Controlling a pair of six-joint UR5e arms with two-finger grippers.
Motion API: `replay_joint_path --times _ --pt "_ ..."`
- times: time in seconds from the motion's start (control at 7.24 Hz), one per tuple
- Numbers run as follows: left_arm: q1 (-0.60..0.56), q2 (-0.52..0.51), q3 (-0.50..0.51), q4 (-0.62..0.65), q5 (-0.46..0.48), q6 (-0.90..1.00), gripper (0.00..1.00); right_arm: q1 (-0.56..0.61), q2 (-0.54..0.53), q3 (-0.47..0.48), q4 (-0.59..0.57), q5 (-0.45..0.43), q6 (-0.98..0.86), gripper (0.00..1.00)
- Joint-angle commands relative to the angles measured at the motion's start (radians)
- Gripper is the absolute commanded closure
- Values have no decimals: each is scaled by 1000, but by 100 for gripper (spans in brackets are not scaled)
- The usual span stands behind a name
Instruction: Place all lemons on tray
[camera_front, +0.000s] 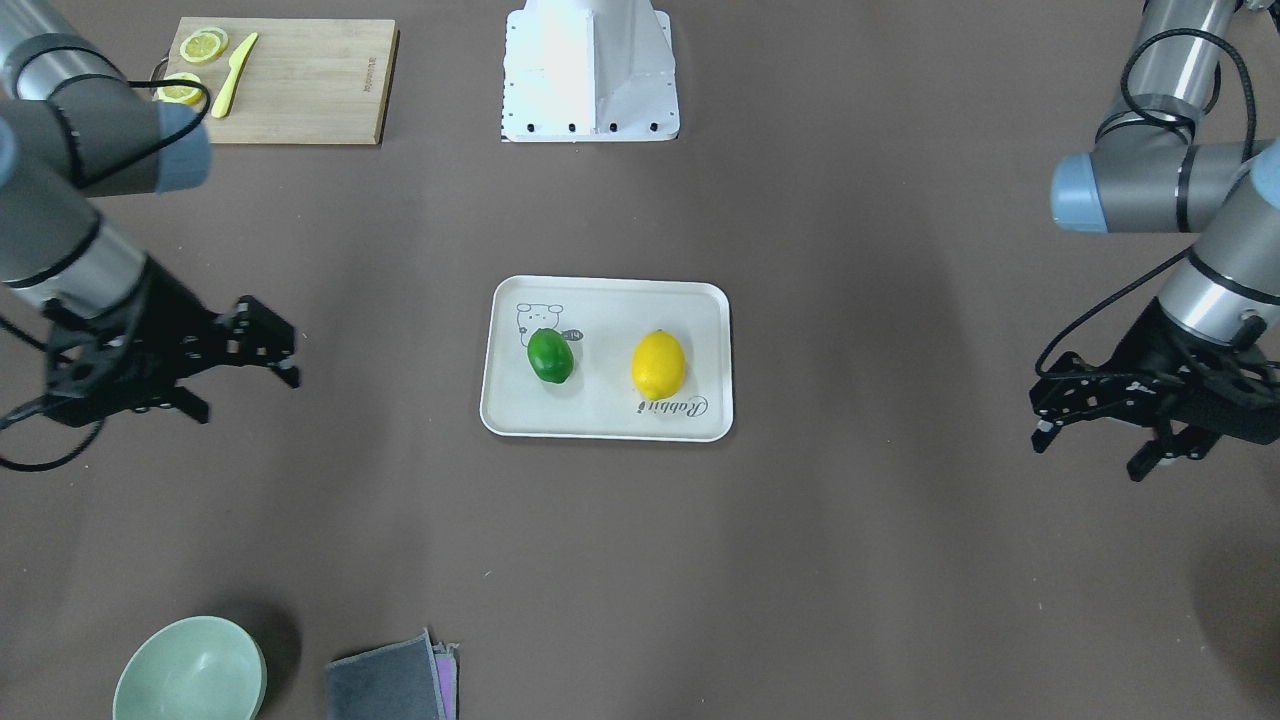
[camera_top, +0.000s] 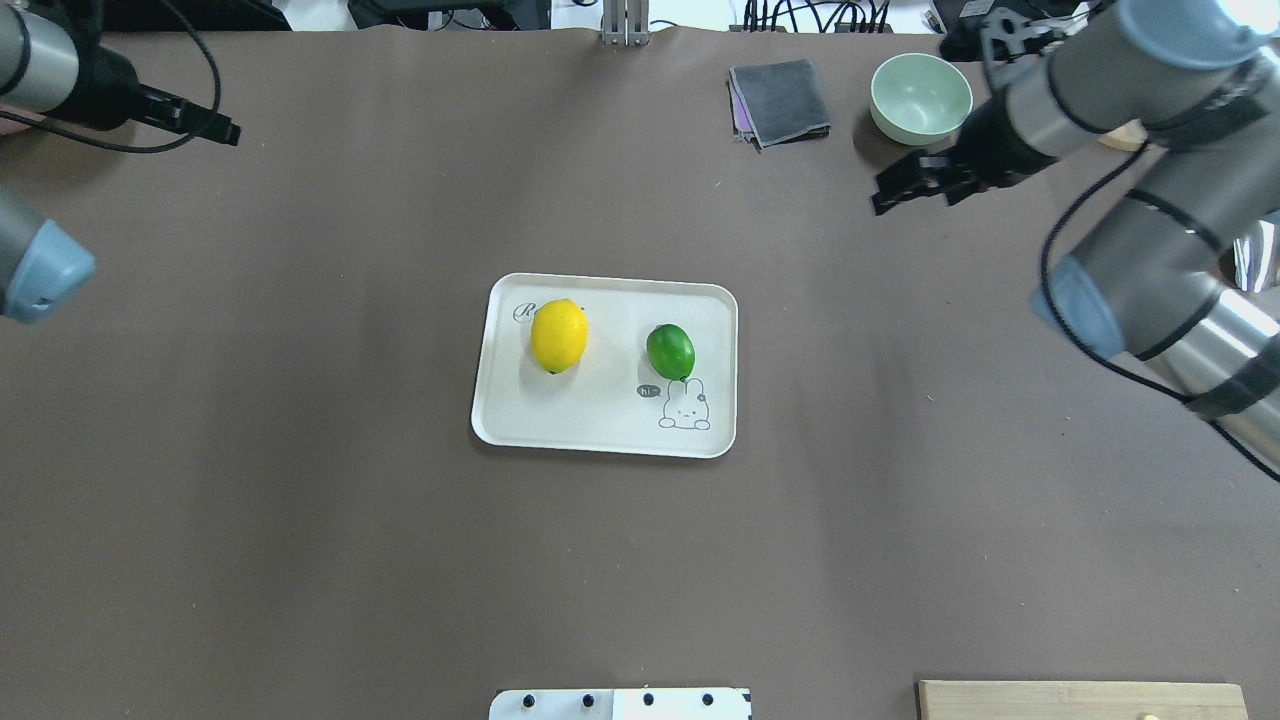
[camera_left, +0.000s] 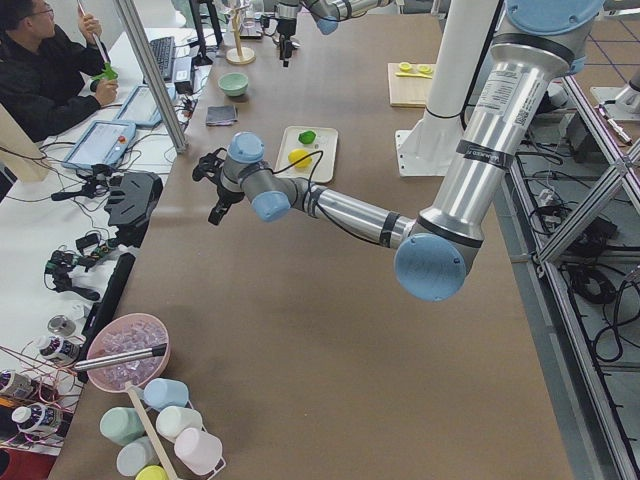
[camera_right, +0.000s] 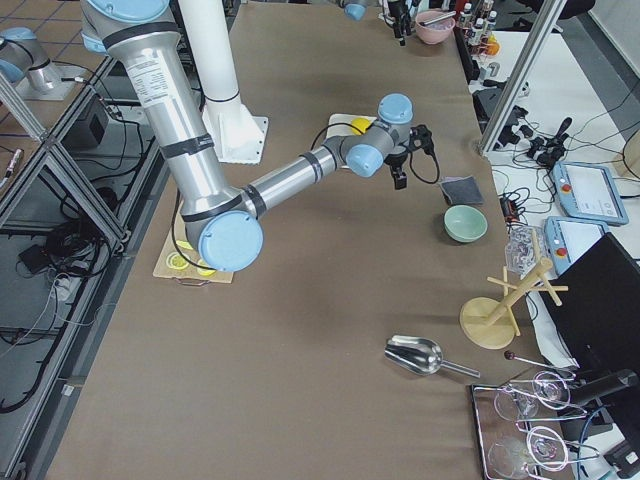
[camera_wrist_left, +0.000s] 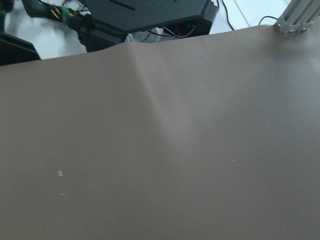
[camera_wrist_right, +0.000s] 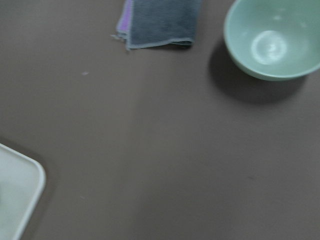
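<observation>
The cream-white tray lies at the table's middle. The yellow lemon and the green lemon both rest on it, apart from each other. In the overhead view the yellow lemon is on the tray's left half and the green lemon on its right. My left gripper hovers open and empty, far off to the tray's side. My right gripper is open and empty, far off on the other side. The right wrist view shows a tray corner, the folded grey cloth and the pale green bowl.
A wooden cutting board with lemon slices and a yellow knife lies near the robot base. A pale green bowl and a folded grey cloth sit at the far edge, beyond my right gripper.
</observation>
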Motion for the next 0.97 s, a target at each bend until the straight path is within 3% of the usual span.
replay_joint_path --times 0.0,0.28,0.41,0.55,0.83 --pt "-35 58 27 -9 11 38 2 100 -152 -50 15 -2 -170 0" --pt "-60 171 61 -11 15 157 2 175 -167 -97 5 -26 -178 0" --pt "-147 211 55 2 5 241 2 238 -187 -104 -2 3 -203 0" --pt "-242 227 59 26 -82 250 2 304 -225 -105 -6 77 -269 0" --pt "-416 224 18 200 -317 291 2 423 -287 -56 -128 164 -453 0"
